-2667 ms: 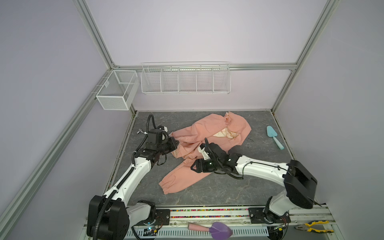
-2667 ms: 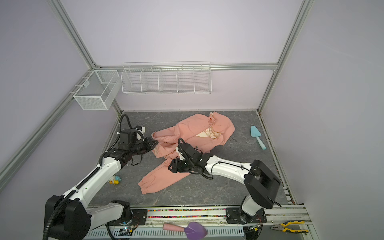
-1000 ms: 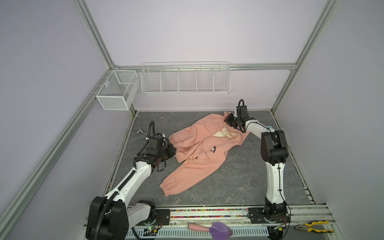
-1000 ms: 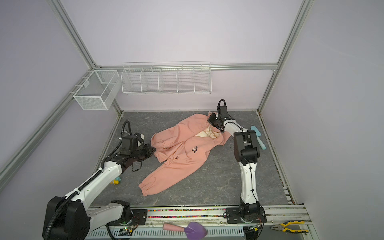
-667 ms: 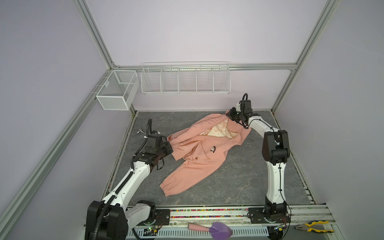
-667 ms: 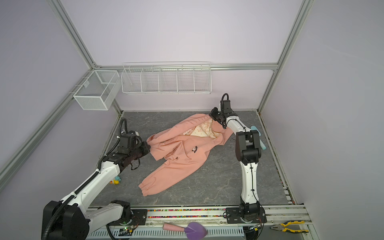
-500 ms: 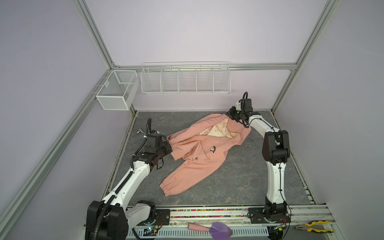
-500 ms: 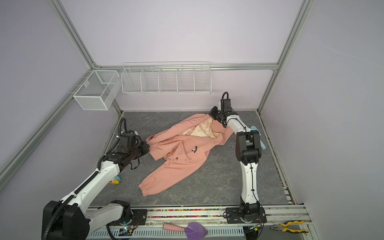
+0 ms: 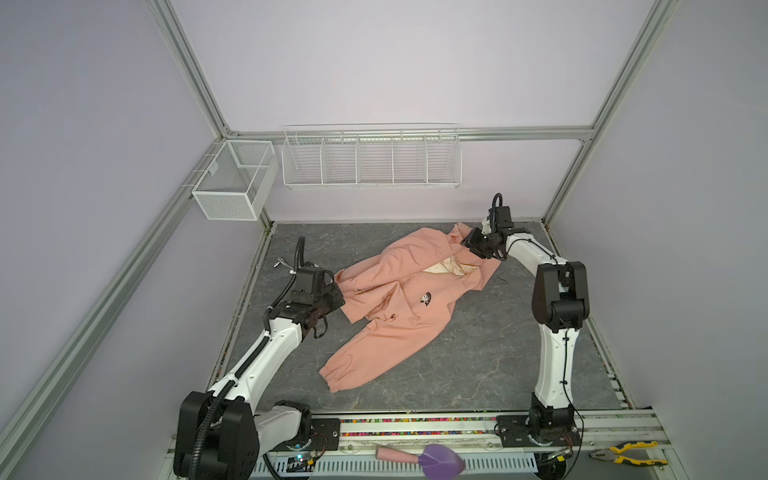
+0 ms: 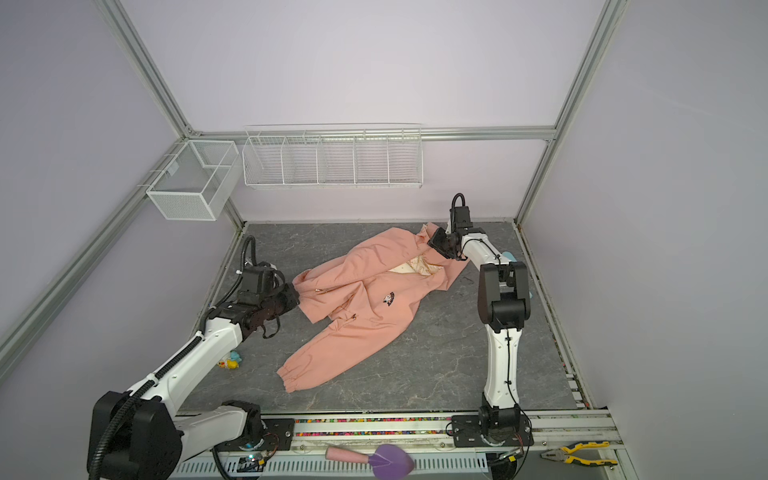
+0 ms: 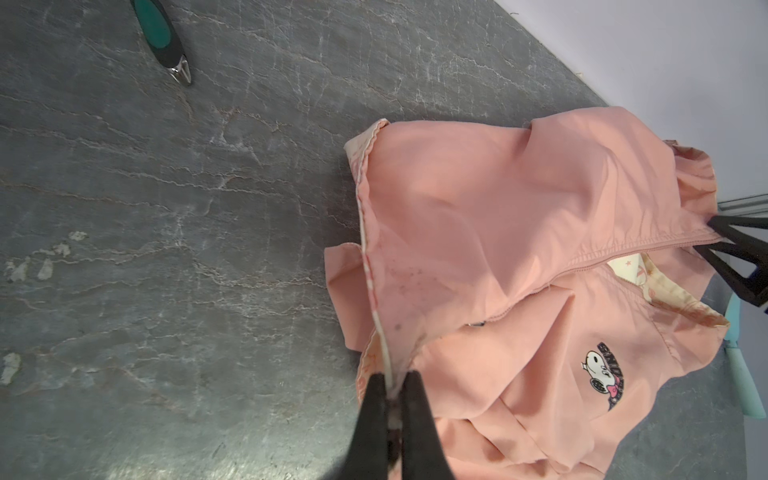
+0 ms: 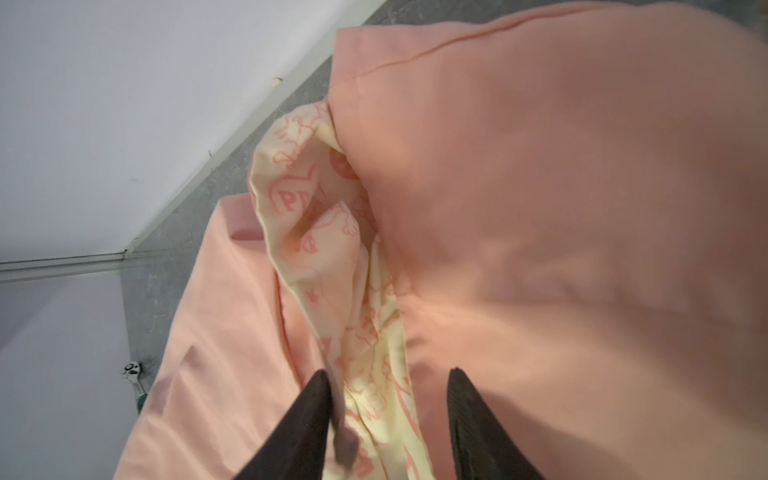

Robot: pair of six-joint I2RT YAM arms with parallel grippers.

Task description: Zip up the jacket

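Note:
The salmon-pink jacket (image 9: 399, 316) (image 10: 365, 316) lies front up on the grey table, chest badge (image 9: 424, 297) (image 11: 602, 374) showing. My left gripper (image 9: 340, 296) (image 10: 296, 298) (image 11: 392, 380) is shut on the jacket's bottom hem at its left end, beside the front seam. At the back right my right gripper (image 9: 468, 242) (image 10: 433, 242) (image 12: 388, 378) stands open at the collar. Cream patterned lining (image 12: 332, 266) hangs loose between its fingers. A small grey tab beside one finger is blurred. Lining shows at the neck (image 9: 451, 266).
A green-handled metal tool (image 11: 160, 37) (image 9: 282, 262) lies left of the jacket. A pale blue scoop (image 11: 739, 374) (image 10: 509, 254) sits behind the right arm. Wire baskets (image 9: 370, 160) (image 9: 235, 183) hang on the walls. A small duck toy (image 10: 230, 363) lies under the left arm.
The right gripper travelled from the jacket's middle to the collar, and its jaws have just parted. The left gripper kept its hold, shifting slightly left.

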